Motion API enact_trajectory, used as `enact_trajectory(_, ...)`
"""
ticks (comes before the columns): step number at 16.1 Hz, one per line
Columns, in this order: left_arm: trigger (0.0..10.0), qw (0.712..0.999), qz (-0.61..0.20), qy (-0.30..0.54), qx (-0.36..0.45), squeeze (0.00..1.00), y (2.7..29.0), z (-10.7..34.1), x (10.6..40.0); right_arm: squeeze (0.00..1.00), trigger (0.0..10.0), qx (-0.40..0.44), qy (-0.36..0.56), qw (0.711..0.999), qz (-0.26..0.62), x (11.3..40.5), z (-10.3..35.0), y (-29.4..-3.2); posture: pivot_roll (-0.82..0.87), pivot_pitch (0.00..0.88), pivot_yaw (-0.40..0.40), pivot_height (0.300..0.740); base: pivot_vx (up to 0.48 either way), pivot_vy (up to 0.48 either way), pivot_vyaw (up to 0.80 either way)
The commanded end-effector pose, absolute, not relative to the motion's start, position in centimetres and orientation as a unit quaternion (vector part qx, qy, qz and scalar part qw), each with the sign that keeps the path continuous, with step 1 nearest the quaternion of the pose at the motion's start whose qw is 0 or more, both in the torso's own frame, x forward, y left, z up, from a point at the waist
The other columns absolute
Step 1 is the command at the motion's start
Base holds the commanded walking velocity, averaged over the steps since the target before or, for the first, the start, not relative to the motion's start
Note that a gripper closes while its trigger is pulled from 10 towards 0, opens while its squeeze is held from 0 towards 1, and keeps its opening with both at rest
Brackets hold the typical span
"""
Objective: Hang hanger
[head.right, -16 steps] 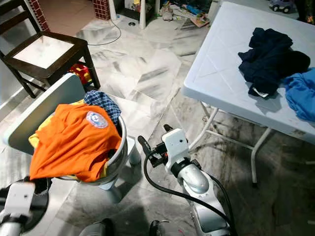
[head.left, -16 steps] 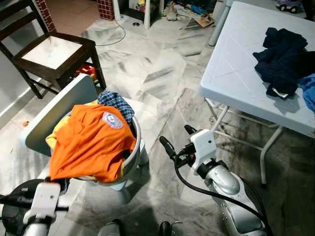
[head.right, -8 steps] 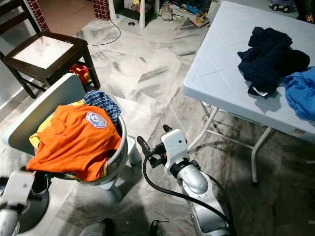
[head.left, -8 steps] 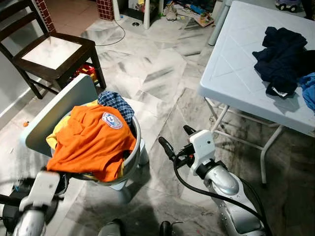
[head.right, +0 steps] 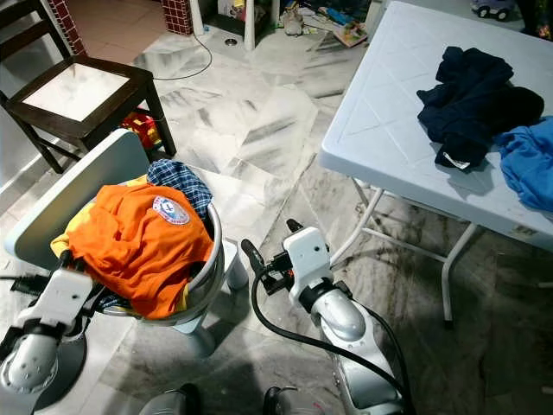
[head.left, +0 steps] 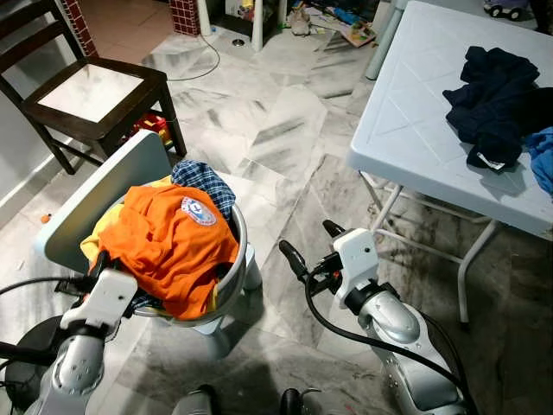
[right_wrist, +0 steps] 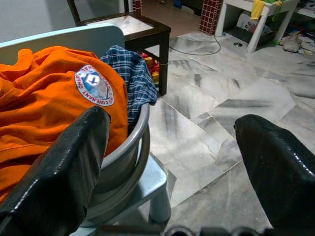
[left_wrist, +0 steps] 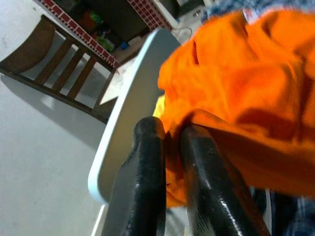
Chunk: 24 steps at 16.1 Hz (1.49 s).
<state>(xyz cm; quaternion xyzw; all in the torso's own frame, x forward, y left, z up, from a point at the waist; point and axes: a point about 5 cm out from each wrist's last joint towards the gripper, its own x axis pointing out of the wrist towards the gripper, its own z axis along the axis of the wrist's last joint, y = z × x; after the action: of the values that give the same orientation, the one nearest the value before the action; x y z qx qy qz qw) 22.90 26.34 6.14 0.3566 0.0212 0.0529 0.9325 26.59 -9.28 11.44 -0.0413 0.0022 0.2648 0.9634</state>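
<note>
An orange shirt (head.left: 168, 246) with a round badge lies heaped in a grey tub on a small pale blue chair, over a blue plaid cloth (head.left: 204, 180). My left gripper (head.left: 97, 270) is at the shirt's near left edge. In the left wrist view its fingers (left_wrist: 147, 167) stand close together with a fold of the orange shirt (left_wrist: 246, 88) pinched between them. My right gripper (head.left: 308, 238) hovers open just right of the chair, above the floor. Between its fingers (right_wrist: 59, 172) the right wrist view looks at the floor and the tub's rim.
A pale board (head.left: 99, 194) leans behind the heap. A dark wooden chair (head.left: 86, 91) stands at the far left. At the right is a white folding table (head.left: 406, 112) carrying navy clothes (head.left: 492, 95) and a blue cloth (head.left: 543, 160). Marble floor lies between them.
My left arm has risen from low at the left up to the shirt's near edge, and its fingers now pinch the cloth. The shirt's lower hem has bunched up. The right arm is unmoved.
</note>
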Motion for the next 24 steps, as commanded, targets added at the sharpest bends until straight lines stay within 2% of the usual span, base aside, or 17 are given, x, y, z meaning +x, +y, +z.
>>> enact_trajectory(1,10.0,0.928,0.057,0.042,0.365,1.00,26.8,5.5,22.0,0.00,10.0,-0.039,0.002,0.965,0.261,26.7,11.3,-9.3,0.00,0.181,-0.048,0.740,0.000,0.000,0.00)
enact_trajectory(3,10.0,0.928,0.099,0.106,0.343,1.00,28.2,3.9,20.3,0.00,10.0,-0.037,0.001,0.964,0.263,26.8,11.3,-9.1,0.01,0.179,-0.043,0.740,0.000,0.000,0.00)
enact_trajectory(5,10.0,0.920,0.106,0.110,0.361,1.00,28.9,3.7,19.4,0.00,10.0,-0.037,0.001,0.964,0.262,26.8,11.2,-9.0,0.01,0.178,-0.041,0.740,0.000,0.000,0.00)
enact_trajectory(8,10.0,0.919,0.028,-0.008,0.393,1.00,26.7,6.0,20.7,0.00,10.0,-0.035,0.002,0.963,0.267,26.9,11.1,-8.8,0.03,0.180,-0.047,0.740,0.000,0.000,0.00)
enact_trajectory(13,10.0,0.902,-0.082,-0.102,0.412,1.00,22.5,7.4,22.8,0.00,10.0,-0.037,-0.001,0.964,0.264,27.1,11.2,-9.0,0.01,0.177,-0.042,0.740,0.000,0.000,0.00)
enact_trajectory(16,10.0,0.885,-0.202,-0.055,0.417,1.00,20.0,5.1,23.3,0.00,10.0,-0.037,0.000,0.965,0.261,26.9,11.0,-9.0,0.00,0.172,-0.038,0.740,0.000,0.000,0.00)
enact_trajectory(19,10.0,0.868,-0.261,-0.010,0.422,1.00,19.7,3.6,23.1,0.00,10.0,-0.038,0.000,0.965,0.258,26.9,11.0,-9.1,-0.01,0.175,-0.034,0.740,0.000,0.000,0.00)
enact_trajectory(21,10.0,0.847,-0.293,0.004,0.444,0.55,20.1,3.2,23.1,0.00,10.0,-0.039,0.000,0.966,0.256,26.9,11.0,-9.3,-0.01,0.176,-0.033,0.740,0.000,0.000,0.00)
enact_trajectory(22,10.0,0.846,-0.300,0.025,0.440,0.00,20.8,3.1,23.3,0.00,10.0,-0.040,0.001,0.966,0.256,26.9,10.9,-9.3,-0.01,0.178,-0.032,0.740,0.000,0.000,0.00)
enact_trajectory(24,10.0,0.844,-0.311,0.058,0.433,0.00,21.7,3.0,23.2,0.00,10.0,-0.040,0.003,0.966,0.255,26.8,10.8,-9.4,-0.02,0.178,-0.031,0.740,0.000,0.000,0.00)
